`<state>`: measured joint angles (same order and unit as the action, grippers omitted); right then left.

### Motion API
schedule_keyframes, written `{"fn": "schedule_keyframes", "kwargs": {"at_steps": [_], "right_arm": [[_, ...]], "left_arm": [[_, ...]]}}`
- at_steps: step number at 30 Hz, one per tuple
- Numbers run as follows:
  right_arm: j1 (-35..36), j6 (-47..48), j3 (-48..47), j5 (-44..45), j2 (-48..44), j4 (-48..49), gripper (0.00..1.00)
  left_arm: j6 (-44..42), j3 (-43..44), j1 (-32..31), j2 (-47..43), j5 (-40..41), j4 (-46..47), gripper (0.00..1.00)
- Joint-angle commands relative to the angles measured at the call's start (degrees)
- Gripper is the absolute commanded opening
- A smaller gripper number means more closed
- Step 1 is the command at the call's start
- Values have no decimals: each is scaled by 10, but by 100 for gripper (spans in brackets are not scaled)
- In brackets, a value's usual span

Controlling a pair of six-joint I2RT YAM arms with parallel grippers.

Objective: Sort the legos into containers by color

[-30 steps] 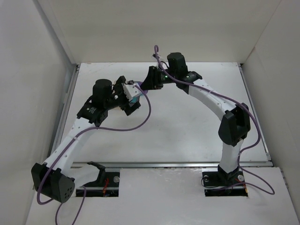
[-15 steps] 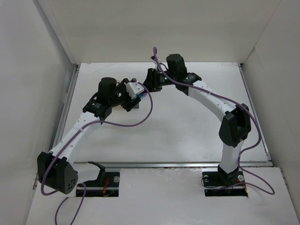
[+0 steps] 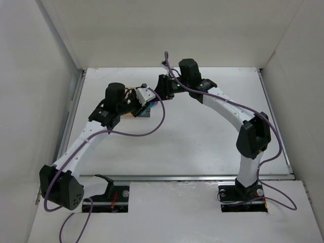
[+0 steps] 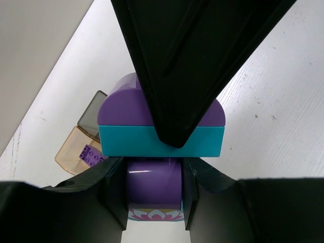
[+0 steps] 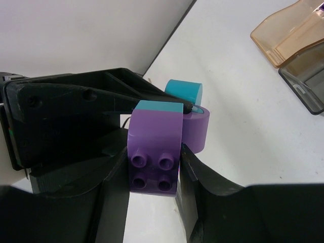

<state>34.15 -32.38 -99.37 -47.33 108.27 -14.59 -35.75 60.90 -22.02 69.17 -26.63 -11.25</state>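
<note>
A stack of joined legos hangs above the table between both grippers. My right gripper (image 5: 153,167) is shut on a purple studded brick (image 5: 154,144), which is capped by a teal brick (image 5: 159,106). My left gripper (image 4: 153,195) is shut on a purple round piece (image 4: 153,185) with a flower print, under the teal brick (image 4: 126,142) and the purple arched brick (image 4: 119,106). The two containers, amber (image 4: 71,149) and smoky grey (image 4: 93,114), lie on the table below. A small purple lego (image 4: 92,154) lies in the amber one.
In the top view the grippers meet at the back left of the table (image 3: 212,131), with the containers (image 3: 132,113) mostly hidden under the left wrist. White walls (image 3: 30,101) stand on three sides. Purple cables (image 3: 152,129) trail from both arms.
My left gripper has shifted toward the right gripper and gone from open to shut on the purple round piece. The right gripper has kept its grip and barely moved.
</note>
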Motion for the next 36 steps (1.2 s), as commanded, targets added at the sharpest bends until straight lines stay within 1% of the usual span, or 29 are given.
{"fn": "schedule_keyframes", "kwargs": {"at_steps": [1, 2, 3, 6, 8, 9, 13, 18, 21, 26, 29, 33, 34, 36], "right_arm": [[7, 2, -9, -23, -18, 40, 12], [7, 2, -9, -23, -18, 40, 4], [7, 2, -9, -15, -18, 40, 0], [1, 2, -2, 2, -24, 40, 0], [-6, -3, 4, 14, -24, 40, 0], [-14, -3, 10, 15, -24, 40, 0], [-35, -8, 26, 35, -36, 40, 0], [-35, -8, 45, 35, -36, 40, 0], [-35, -8, 52, 35, -36, 40, 0], [-35, -3, 57, 40, -36, 34, 0], [-40, 3, 57, 45, -36, 29, 0], [-40, 15, 57, 45, -41, 29, 0], [-40, 22, 57, 45, -41, 29, 0], [-46, 31, 57, 32, -46, 29, 0]], "left_arm": [[2, 8, -1, -30, -35, 3, 0], [2, 2, -1, -30, -35, 3, 0], [2, 2, -1, -30, -35, 3, 0], [-4, 2, -1, -30, -35, -13, 0], [-18, -3, -1, -23, -17, -33, 0], [-24, -14, -1, -23, -11, -53, 0], [-35, -61, -1, -23, 7, -76, 0], [-51, -132, -1, -22, 13, -82, 0], [-63, -156, -1, 5, 13, -70, 1], [-69, -174, -1, 32, 13, -40, 28], [-81, -180, -1, 33, 1, -34, 34], [-81, -192, -1, 33, -11, -29, 48], [-81, -192, -1, 33, -20, -29, 55], [-86, -197, -1, 33, -36, -29, 59]]}}
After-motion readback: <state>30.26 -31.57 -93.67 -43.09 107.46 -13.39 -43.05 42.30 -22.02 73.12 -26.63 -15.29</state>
